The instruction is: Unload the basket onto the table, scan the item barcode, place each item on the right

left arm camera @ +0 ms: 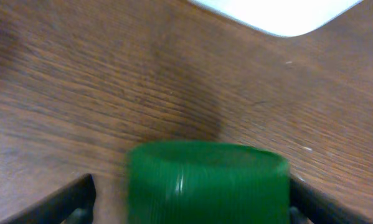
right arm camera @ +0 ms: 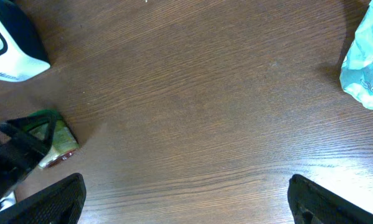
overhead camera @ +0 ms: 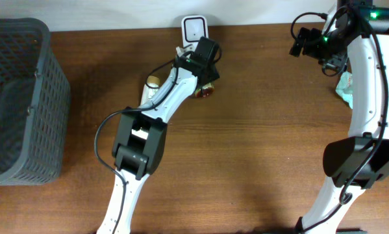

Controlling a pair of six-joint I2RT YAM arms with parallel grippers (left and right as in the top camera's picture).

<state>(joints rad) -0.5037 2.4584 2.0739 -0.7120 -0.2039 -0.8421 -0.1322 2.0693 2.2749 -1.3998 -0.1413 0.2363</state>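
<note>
The item is a small jar with a green ribbed lid (left arm camera: 208,180), lying on the table in front of the white barcode scanner (overhead camera: 194,29). From above only its end (overhead camera: 207,91) shows, under my left wrist. My left gripper (left arm camera: 189,202) is open around the lid: the right finger (left arm camera: 317,205) is close against it, and a gap of bare wood separates the left finger (left arm camera: 68,202) from it. The right wrist view shows the jar (right arm camera: 52,137) and the scanner (right arm camera: 12,43) at its left edge. My right gripper (right arm camera: 186,193) hangs open over bare wood at the back right, holding nothing.
A dark grey mesh basket (overhead camera: 19,97) stands at the left edge. A teal packet (overhead camera: 345,88) lies at the right edge, also in the right wrist view (right arm camera: 367,56). A small pale object (overhead camera: 152,83) lies beside my left arm.
</note>
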